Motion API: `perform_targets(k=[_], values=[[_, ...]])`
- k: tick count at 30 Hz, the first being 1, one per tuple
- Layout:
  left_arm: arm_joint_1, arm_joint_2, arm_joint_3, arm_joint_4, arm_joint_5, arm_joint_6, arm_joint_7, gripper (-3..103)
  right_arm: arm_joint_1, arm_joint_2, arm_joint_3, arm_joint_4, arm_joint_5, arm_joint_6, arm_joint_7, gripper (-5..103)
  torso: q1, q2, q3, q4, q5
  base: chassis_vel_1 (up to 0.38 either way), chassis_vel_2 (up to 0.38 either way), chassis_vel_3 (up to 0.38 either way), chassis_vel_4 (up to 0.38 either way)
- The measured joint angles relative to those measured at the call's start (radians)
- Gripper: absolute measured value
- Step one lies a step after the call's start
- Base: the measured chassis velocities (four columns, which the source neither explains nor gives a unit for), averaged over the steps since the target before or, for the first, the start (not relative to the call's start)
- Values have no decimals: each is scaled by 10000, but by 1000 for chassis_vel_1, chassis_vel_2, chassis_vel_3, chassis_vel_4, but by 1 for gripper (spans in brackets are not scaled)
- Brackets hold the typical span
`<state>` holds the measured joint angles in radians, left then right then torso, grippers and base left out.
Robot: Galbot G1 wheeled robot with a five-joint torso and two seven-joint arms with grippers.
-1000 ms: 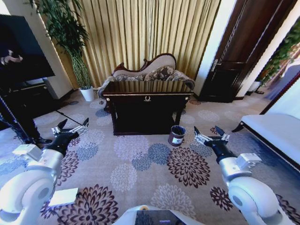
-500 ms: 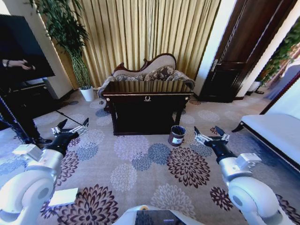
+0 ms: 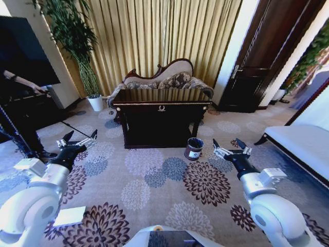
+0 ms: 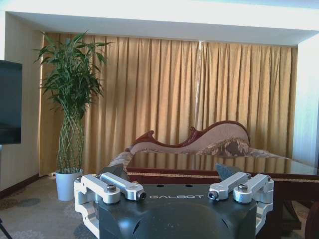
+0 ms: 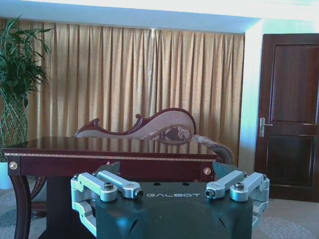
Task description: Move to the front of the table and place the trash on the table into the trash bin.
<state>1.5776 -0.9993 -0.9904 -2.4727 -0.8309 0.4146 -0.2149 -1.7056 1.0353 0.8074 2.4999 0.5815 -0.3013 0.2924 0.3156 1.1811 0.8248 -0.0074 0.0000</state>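
Both arms reach forward and low over the patterned carpet [image 3: 154, 180], one at each side of the head view, well short of the table [image 3: 161, 109]. The left gripper [image 3: 78, 139] hangs out ahead of its white forearm, jaws spread wide with nothing between them. The right gripper [image 3: 230, 148] mirrors it on the other side, jaws apart and empty too. In the left wrist view, the left gripper's fingers [image 4: 122, 185] splay outward toward the sofa [image 4: 199, 142] behind the table. The trash bin [image 3: 194, 148] stands on the carpet just beside the table's front right leg, nearer the right gripper than the left. The glossy tabletop gives reflections, and no trash can be made out on it from here.
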Motion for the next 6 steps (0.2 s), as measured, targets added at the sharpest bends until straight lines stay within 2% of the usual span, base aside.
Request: perform_targets(k=[6], values=[[0, 0, 0, 0, 0, 1, 0, 100, 0, 0, 0, 0, 1, 0, -1, 100, 0, -1, 0, 0, 0, 0, 0, 0, 0]])
